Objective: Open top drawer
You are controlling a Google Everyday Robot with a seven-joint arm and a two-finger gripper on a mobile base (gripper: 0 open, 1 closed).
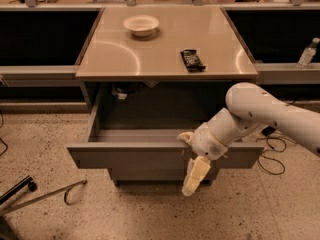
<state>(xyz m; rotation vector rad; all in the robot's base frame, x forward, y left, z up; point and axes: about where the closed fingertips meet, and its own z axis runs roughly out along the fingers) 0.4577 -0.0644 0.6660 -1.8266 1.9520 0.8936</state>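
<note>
Top drawer [130, 156]: pulled well out with its tray exposed, so the task looks nearly done.
Gripper [187, 163]: open over the handle-less front lip, one finger inside, one outside.

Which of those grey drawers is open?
The wide grey metal top drawer, pulled out, gripper at its front; the narrower grey front beneath sits shut.

The glossy metal bench [165, 59] is gleaming; the smooth plastic gripper [190, 161] is hanging at the matt grey metal top drawer [125, 156] front.
</note>
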